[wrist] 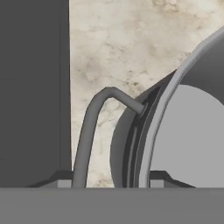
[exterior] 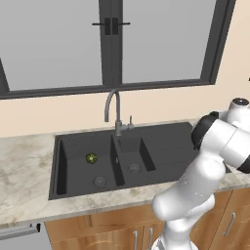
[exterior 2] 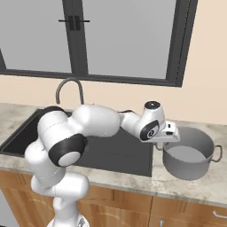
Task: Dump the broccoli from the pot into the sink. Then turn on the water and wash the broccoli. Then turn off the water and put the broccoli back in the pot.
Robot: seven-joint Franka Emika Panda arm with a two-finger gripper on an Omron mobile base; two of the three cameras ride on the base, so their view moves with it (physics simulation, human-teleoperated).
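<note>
I see the end effector (wrist: 111, 181) clamped on the pot (exterior 2: 188, 159) handle; broccoli (exterior: 91, 157) sits in the sink's (exterior: 161, 141) big basin.

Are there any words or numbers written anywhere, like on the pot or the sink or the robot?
No words, numbers, labels or signs can be read anywhere in these pictures.
The pot is plain grey metal with no marking.
The sink and the faucet are bare too.
The window, the counter and the robot's arm carry no text either.
</note>
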